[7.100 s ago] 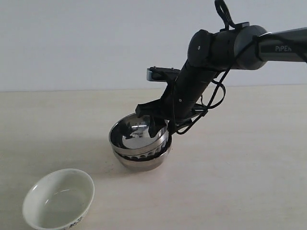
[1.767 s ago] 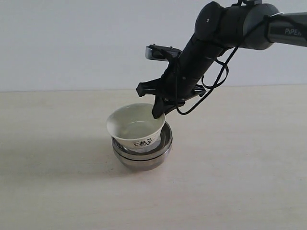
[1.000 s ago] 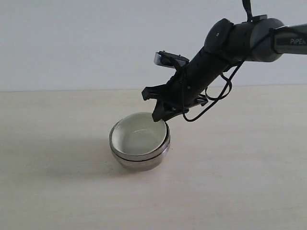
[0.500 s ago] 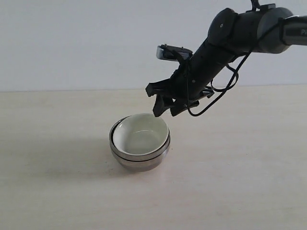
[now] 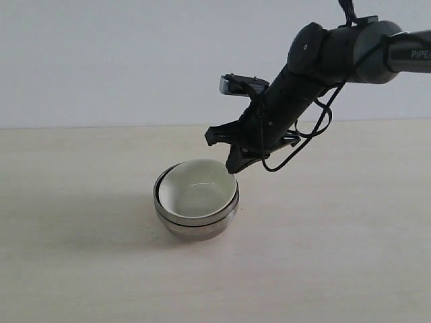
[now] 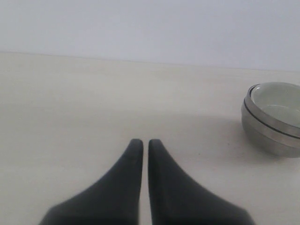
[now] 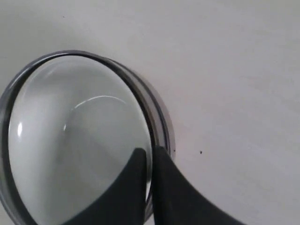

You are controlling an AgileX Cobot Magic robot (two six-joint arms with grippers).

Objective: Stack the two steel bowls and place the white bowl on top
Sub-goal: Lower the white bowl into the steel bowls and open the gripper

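Note:
The two steel bowls (image 5: 199, 225) sit nested one inside the other on the table, with the white bowl (image 5: 195, 190) resting inside the upper one; its patterned outer wall is hidden. My right gripper (image 5: 233, 168) hovers just above the stack's right rim, fingers together, holding nothing. In the right wrist view the white bowl (image 7: 70, 140) fills the steel rim (image 7: 161, 117), and the right gripper (image 7: 147, 151) is over that rim. My left gripper (image 6: 141, 141) is shut and empty over bare table, well away from the steel bowls (image 6: 267, 136) and the white bowl (image 6: 277, 101).
The pale wooden table (image 5: 337, 256) stretches on all sides of the stack, with a plain white wall behind. The right arm (image 5: 337, 50) reaches in from the upper right. The left arm does not show in the exterior view.
The white bowl went down into the steel stack and was let go. Since half a second ago the right gripper's fingers closed and it rose slightly.

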